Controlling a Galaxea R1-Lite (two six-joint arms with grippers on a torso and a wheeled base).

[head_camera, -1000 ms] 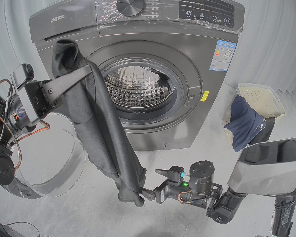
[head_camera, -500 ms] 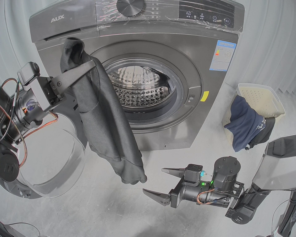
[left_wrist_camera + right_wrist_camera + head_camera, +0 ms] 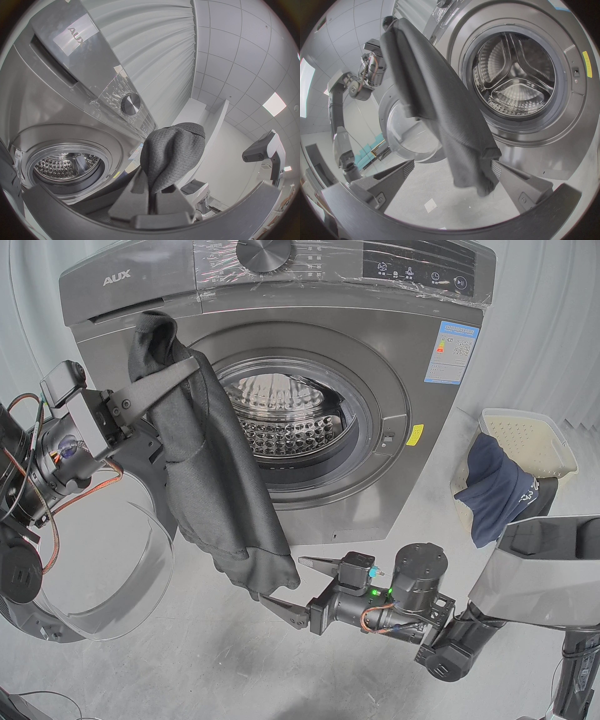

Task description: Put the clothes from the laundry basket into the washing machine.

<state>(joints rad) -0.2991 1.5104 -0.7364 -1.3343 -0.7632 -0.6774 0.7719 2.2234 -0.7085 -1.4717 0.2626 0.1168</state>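
A dark grey garment (image 3: 212,490) hangs from my left gripper (image 3: 187,368), which is shut on its top fold in front of the washing machine's upper left. The left wrist view has the fold (image 3: 172,150) bunched above the closed fingers (image 3: 140,193). The washing machine (image 3: 375,352) has an open porthole with a bare steel drum (image 3: 281,421). My right gripper (image 3: 284,584) is open low down, its fingers on either side of the garment's hanging lower end (image 3: 475,175). The laundry basket (image 3: 531,437) stands upright at the right, holding a navy garment (image 3: 494,490) and a darker one (image 3: 540,502).
The machine's clear round door (image 3: 106,565) stands swung open at the left, just behind my left arm. Bare grey floor (image 3: 206,665) lies in front of the machine. Pale curtains (image 3: 550,334) close off the back.
My left gripper has held the garment nearly in place. My right gripper, open throughout, drew back to the right, then returned to the garment's lower end.
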